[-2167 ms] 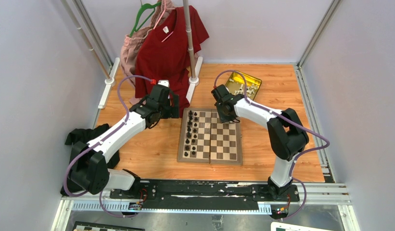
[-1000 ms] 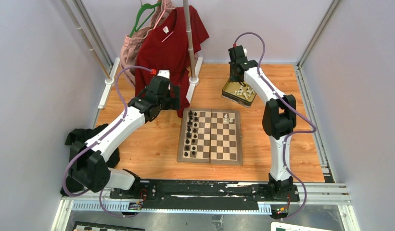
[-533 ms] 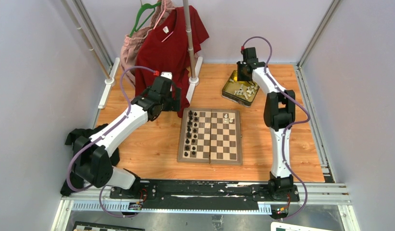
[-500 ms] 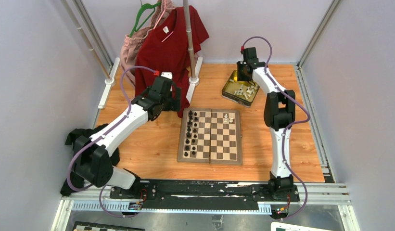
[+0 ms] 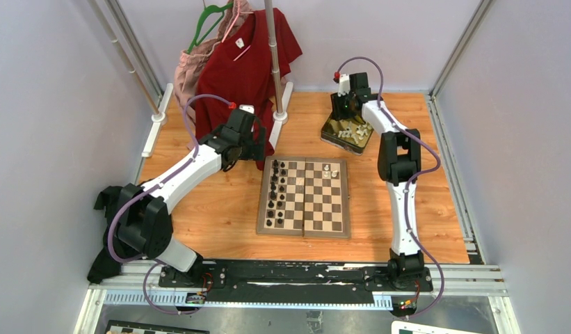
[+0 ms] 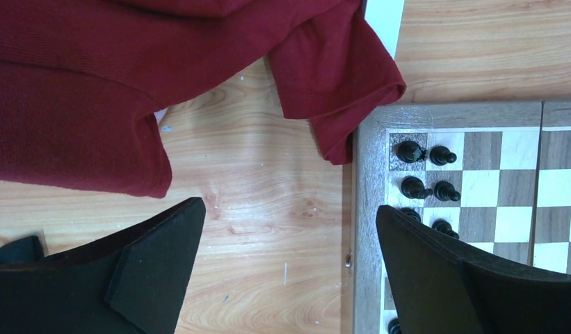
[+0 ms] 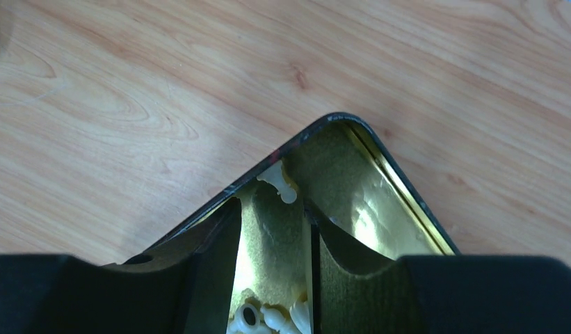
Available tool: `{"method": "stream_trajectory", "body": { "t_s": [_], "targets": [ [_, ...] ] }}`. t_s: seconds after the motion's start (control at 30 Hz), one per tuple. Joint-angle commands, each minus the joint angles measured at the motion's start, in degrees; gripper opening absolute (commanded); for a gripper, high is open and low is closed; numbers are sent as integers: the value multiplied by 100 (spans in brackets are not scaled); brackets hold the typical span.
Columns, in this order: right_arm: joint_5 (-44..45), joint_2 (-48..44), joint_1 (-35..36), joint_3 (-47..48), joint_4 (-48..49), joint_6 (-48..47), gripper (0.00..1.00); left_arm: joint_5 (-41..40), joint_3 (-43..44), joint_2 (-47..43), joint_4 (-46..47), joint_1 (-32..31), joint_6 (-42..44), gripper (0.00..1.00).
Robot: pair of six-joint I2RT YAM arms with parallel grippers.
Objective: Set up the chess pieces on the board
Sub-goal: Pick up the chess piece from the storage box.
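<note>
One arm idles: the left gripper hangs wide and empty by the board. On the far row stands a single cream piece, freshly set down. The right gripper has swung back over the gold tin, jaws parted, nothing held. Tiny pale chess pieces are heaped below, so the next pick looks close.

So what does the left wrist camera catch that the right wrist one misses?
Only the left wrist view: the red shirt, and a corner of the board with black pieces standing on it. Only the right wrist view: the gold tin, with white chess pieces lying inside. Both: the wooden table.
</note>
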Motion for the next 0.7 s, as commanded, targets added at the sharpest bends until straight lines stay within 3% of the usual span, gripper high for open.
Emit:
{"method": "stream_trajectory", "body": {
  "t_s": [0.0, 0.67],
  "targets": [
    [-258, 129, -22, 255, 227, -235, 42, -1, 185, 56, 71, 46, 31, 100],
    [-718, 423, -269, 238, 557, -378, 35, 135, 84, 312, 241, 37, -247, 100]
  ]
}}
